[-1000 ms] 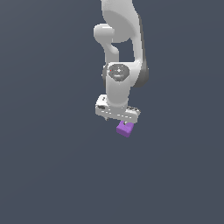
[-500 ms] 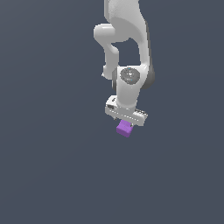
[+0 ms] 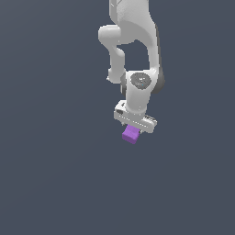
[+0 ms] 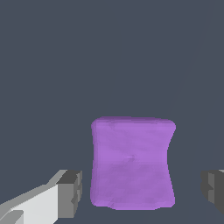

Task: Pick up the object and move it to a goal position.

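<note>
The object, a small purple cube (image 3: 131, 134), rests on the dark grey floor right under my white gripper (image 3: 134, 127). In the wrist view the cube (image 4: 131, 159) sits between my two grey fingertips (image 4: 71, 192), with a narrow gap on one side and a wider gap on the other. Neither pad touches it. The gripper (image 4: 141, 190) is open and straddles the cube. In the exterior view the fingertips show just below the hand's body.
The white arm (image 3: 137, 41) rises from the hand towards the top of the exterior view. A plain dark grey surface (image 3: 55, 174) lies all around, and nothing else shows on it.
The hand has swung towards the exterior view's right and come down over the cube. The cube has stayed where it was.
</note>
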### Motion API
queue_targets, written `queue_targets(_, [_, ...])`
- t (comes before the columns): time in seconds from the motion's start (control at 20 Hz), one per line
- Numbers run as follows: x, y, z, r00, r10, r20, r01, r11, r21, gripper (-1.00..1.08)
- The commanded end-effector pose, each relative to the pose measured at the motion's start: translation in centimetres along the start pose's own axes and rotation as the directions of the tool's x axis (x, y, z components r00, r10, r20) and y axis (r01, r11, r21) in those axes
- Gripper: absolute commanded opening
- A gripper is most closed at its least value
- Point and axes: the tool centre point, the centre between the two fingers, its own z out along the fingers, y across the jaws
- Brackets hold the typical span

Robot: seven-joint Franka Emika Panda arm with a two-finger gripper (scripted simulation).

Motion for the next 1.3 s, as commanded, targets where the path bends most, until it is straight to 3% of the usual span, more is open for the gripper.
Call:
queue_targets(0.0, [0.0,0.0,0.0,1.000,0.000,0.000,0.000,1.000,0.000,1.00])
queue_targets(0.9, [0.0,0.0,5.0,1.000,0.004,-0.001,-0.004,1.000,0.000,1.00])
queue_targets(0.95, [0.0,0.0,5.0,1.000,0.004,-0.001,-0.004,1.000,0.000,-1.00])
queue_targets(1.25, [0.0,0.0,5.0,1.000,0.004,-0.001,-0.004,1.000,0.000,-1.00])
